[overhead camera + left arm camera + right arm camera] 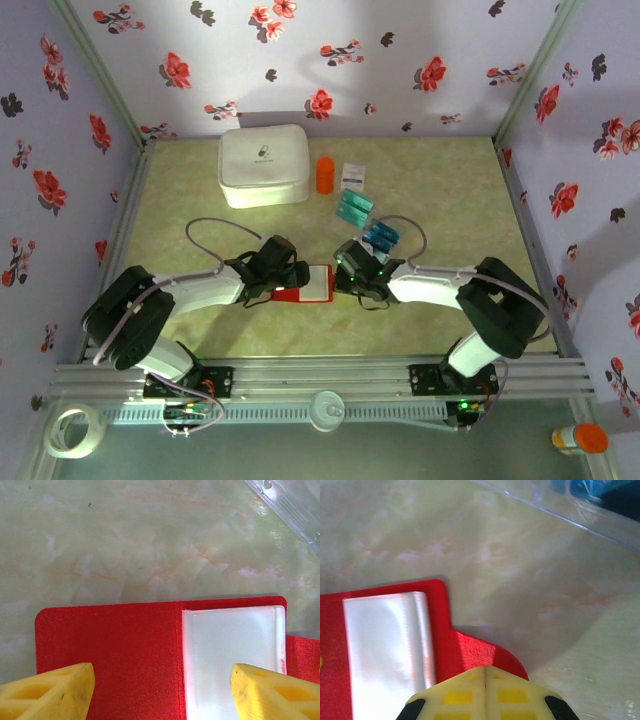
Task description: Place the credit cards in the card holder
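My left pincer stands wide, its yellow fingers either side of the flat red fold-open wallet, which lies open on the green marbled table between my two arms. My right pincer is pressed closed at the wallet's red corner. Just beyond lie the glossy blue and teal credit cards, then a large white rounded case

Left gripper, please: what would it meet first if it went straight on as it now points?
The left gripper would most likely meet the open card holder, framed between its open fingers; distance is unclear.
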Tool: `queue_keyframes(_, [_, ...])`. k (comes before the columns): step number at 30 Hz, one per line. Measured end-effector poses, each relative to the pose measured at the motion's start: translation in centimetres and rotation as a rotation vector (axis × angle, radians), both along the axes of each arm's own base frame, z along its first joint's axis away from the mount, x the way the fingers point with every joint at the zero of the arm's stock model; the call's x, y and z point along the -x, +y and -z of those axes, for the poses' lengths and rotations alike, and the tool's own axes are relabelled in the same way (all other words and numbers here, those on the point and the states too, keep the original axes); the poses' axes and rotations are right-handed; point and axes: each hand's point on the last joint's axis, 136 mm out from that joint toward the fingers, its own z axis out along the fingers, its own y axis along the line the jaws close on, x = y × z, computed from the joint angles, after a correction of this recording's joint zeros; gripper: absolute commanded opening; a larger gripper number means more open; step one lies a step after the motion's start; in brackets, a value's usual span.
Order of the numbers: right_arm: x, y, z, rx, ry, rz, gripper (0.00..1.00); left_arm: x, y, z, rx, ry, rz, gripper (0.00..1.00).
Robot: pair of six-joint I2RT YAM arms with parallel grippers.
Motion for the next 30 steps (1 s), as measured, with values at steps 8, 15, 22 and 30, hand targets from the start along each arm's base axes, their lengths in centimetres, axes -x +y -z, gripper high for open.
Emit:
queue_keyframes(8, [0.0, 0.0, 0.4, -0.058, -0.029, 0.027, 0.00, 0.1, 0.1, 0.1, -0.001, 0.001, 0.000, 0.72])
queue_keyframes(15, [-0.2, 0.1, 0.4, -0.095, -0.041, 0.047, 0.00, 0.0, 0.0, -0.2, 0.006, 0.006, -0.010, 0.71])
queue_keyframes(22, [-0.2, 0.2, 0.4, -0.128, -0.047, 0.064, 0.00, 0.1, -0.9, -1.0, 0.057, 0.023, -0.038, 0.71])
queue_keyframes(30, [0.6, -0.1, 0.4, -0.183, -0.031, 0.087, 0.00, 0.9, -0.2, 0.5, 0.065, 0.041, -0.056, 0.72])
